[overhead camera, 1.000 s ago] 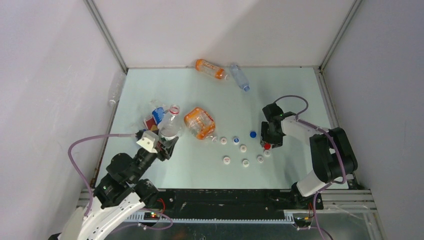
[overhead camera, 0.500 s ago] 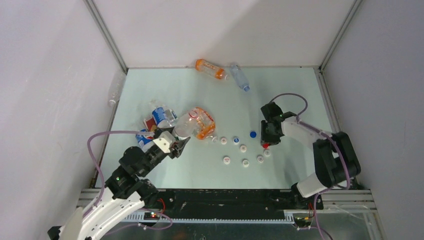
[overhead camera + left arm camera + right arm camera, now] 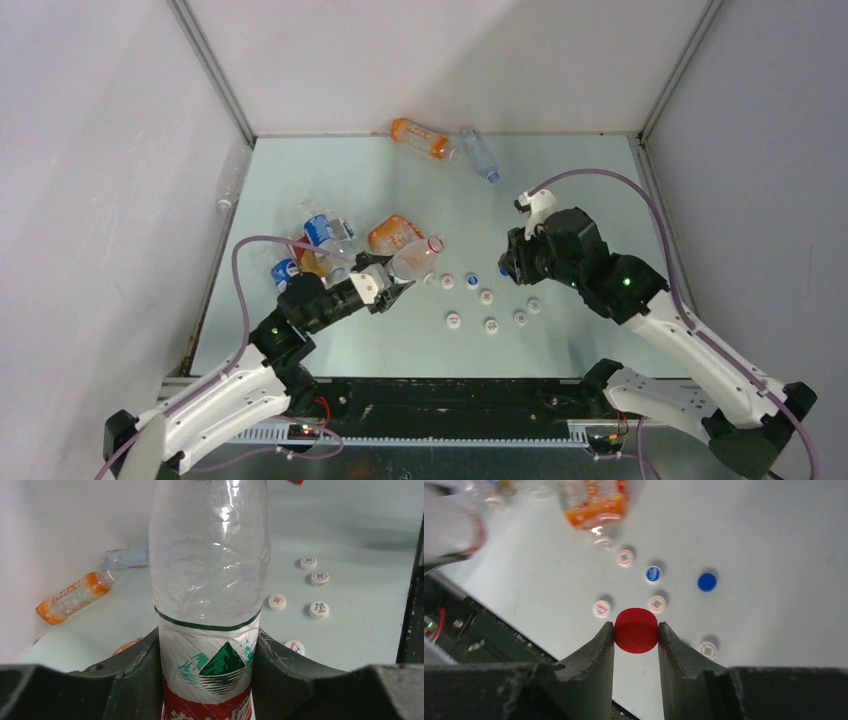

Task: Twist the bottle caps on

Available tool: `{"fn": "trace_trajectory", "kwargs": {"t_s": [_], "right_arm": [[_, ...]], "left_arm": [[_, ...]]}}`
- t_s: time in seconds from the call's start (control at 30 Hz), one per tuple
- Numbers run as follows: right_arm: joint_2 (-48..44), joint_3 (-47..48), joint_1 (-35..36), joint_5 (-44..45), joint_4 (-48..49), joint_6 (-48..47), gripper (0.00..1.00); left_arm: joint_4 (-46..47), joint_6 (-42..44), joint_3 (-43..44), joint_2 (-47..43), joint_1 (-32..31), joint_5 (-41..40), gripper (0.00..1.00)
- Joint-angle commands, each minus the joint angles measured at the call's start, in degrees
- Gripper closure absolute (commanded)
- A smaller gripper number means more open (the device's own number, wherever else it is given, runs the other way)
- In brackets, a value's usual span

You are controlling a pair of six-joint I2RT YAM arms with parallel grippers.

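Left gripper [image 3: 207, 647] clamps clear bottle [image 3: 210, 575], right gripper [image 3: 636, 636] pinches red cap [image 3: 636, 629]. Nothing screwed on yet; loose caps [image 3: 487, 297] mid-frame, upper-centre bottles [image 3: 421, 137] probably uncapped.

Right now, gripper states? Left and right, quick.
Left gripper: closed on the clear mountain-label bottle.
Right gripper: closed on the red cap.

Nine caps [image 3: 453, 321] and roughly seven bottles [image 3: 420, 138].
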Motion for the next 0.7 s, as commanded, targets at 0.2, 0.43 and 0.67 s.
{"fn": "trace_trajectory", "kwargs": {"t_s": [0.2, 0.43, 0.67], "right_arm": [[-4.8, 4.9, 11.8, -6.0, -0.4, -12.0, 0.93], [-6.3, 6.6, 14.2, -10.3, 3.9, -16.6, 0.93], [-7.6, 6.8, 14.7, -14.6, 6.9, -20.9, 0.93]], "left_arm": [[0.6, 8.3, 0.8, 1.5, -1.1, 5.3, 0.50], [-0.4, 10.6, -0.5, 2.8, -4.9, 3.1, 0.50], [-0.9, 11.5, 0.0, 2.3, -5.9, 3.9, 0.50]]}}
